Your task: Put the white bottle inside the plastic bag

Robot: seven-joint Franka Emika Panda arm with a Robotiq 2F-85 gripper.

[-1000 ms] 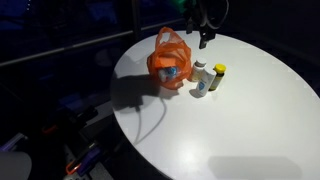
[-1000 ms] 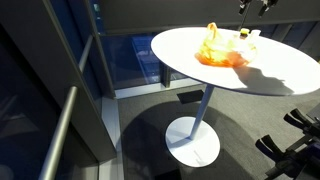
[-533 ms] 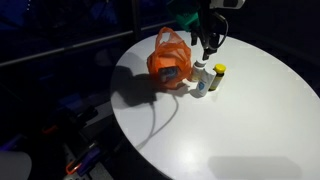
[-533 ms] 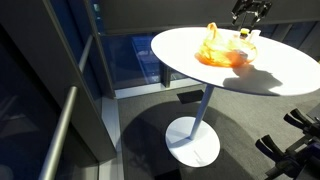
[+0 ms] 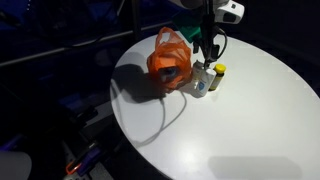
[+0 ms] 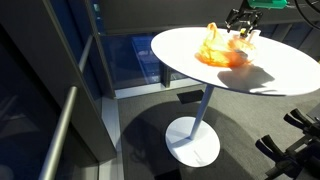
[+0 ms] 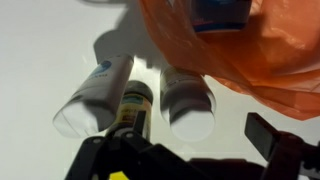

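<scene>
**Gripper open over the bottles; white bottle on the table by the bag**

Ext. view: we see a round white table w/ the bag standing crumpled near its far edge, handles up. Just beside the bag, toward the table's middle, the white bottle stands upright. At this res. we can't tell if the two touch. Next to it is the yellow-cap bottle, also upright. The gripper hangs above the two bottles, fingers down, apart from both as far as we can see.

Ext. view from the side: the table stands on a single post, w/ the bag toward its near edge. The gripper is above & just past the bag. The bottles are too small here to tell apart.

Wrist view: we look down on the white bottle, cap toward us. Its side is right by the bag, which fills the top-right corner. Left of it come a yellowish-topped thing and a blue-mark bottle. The first of these is the yellow-cap one. The gripper shows dark fingers at the bottom corners. They are spread wide w/ nothing between them, so it's released. The white cap lies in line w/ that gap, untouched.
</scene>
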